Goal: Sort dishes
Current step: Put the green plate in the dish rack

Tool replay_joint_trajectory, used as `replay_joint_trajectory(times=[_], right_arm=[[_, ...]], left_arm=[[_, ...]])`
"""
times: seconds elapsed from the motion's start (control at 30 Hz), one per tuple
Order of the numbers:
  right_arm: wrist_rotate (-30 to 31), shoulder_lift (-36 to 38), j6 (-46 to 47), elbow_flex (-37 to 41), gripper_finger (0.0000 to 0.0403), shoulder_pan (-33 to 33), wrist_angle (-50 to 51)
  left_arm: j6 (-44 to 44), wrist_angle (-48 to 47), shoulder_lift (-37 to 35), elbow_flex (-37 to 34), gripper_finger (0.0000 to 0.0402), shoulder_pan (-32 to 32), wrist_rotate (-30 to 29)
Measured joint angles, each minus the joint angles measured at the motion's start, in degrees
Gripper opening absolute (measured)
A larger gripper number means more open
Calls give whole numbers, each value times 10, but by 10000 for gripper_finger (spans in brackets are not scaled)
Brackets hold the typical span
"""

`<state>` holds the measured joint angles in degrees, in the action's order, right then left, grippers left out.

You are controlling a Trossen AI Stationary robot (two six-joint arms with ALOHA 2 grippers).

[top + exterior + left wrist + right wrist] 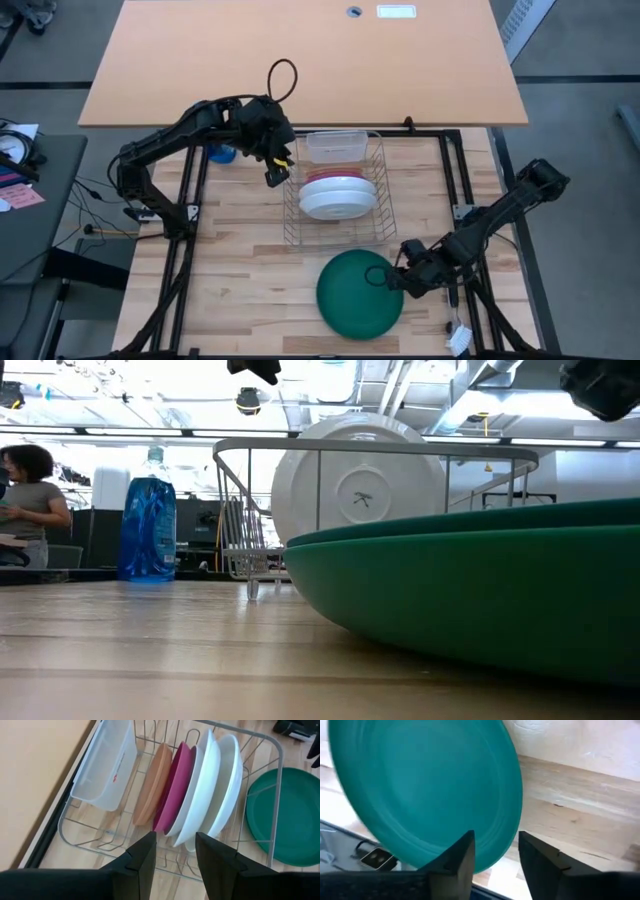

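Green plate (358,296) touches right end effector (383,278) at its rim.

Both arms were dark, jointed and slim. The left gripper (277,172) carried a yellow mark just behind its jaws, with a black cable looping off the wrist. The right gripper (388,278) had flat, squared black fingers (457,857), and a white brush lay on the table nearby.
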<state>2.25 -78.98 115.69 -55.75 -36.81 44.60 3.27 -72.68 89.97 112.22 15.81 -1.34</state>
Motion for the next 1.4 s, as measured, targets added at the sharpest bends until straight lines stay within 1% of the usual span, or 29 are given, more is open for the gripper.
replay_joint_trajectory(times=[0.2,0.37,0.47,0.53,0.67,0.83,0.9,1.0,1.1,1.23,1.3,1.4], right_arm=[[-2,-51,0,0,113,0,-19],[-11,-104,5,0,106,-3,-66],[-29,-120,33,0,105,-3,-75],[-35,-121,45,0,105,-3,-79],[-35,-96,49,-1,105,-3,-62],[-36,-66,58,-1,105,-3,20],[-36,-63,49,-1,106,-3,38],[-36,-68,21,-1,121,0,31],[-36,-86,0,-1,155,6,9],[-42,-113,-5,-1,194,10,14],[-50,-127,-17,-1,202,10,10],[-68,-148,-48,-1,198,14,-11]], left_arm=[[1,0,0,0,129,0,0],[5,-1,0,0,130,0,0],[6,-1,0,0,130,0,1],[6,-1,0,0,130,0,1],[6,-1,0,0,130,0,1],[3,1,0,0,130,0,1],[1,1,0,0,130,0,1],[0,2,0,0,130,0,1],[0,2,0,0,130,0,0],[8,2,0,0,130,0,-3],[15,2,0,0,130,0,-4],[21,2,0,0,130,0,-5]])
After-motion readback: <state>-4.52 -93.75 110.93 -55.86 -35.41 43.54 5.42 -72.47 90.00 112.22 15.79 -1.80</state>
